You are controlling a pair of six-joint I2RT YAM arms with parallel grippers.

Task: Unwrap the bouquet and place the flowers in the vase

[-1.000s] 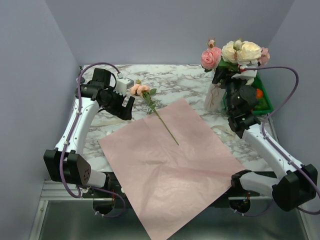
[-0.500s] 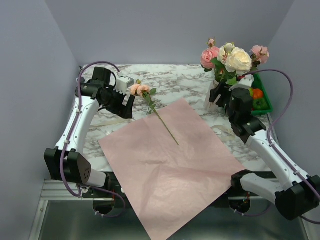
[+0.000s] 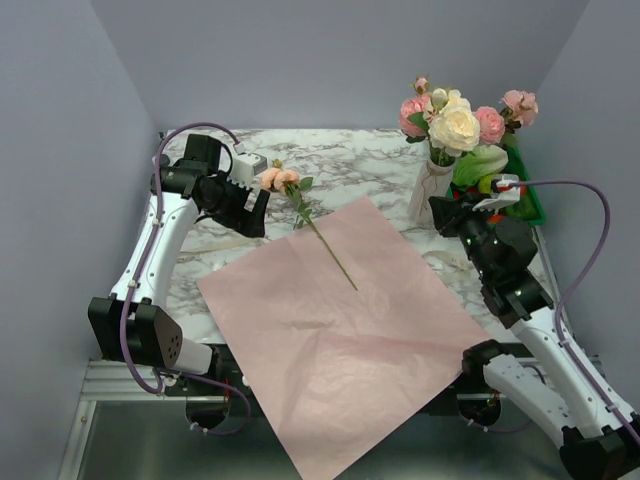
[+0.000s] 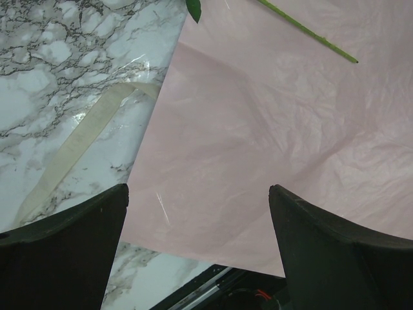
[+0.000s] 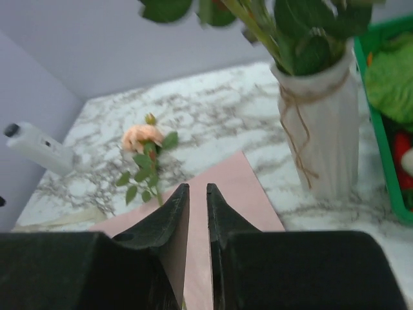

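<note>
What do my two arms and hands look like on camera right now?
The left arm and right arm have white links with black joint housings. A lilac cable loops alongside each. The left hand and right hand are black, each with two wedge-shaped fingers.

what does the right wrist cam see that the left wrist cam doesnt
Only right wrist: the vase holding leafy stems, the peach rose head, a green tray, the left hand's white camera housing. Only left wrist: the stem's bare end lying on the pink paper, and wide-spread left fingers. Both: that paper and the marble table.
</note>
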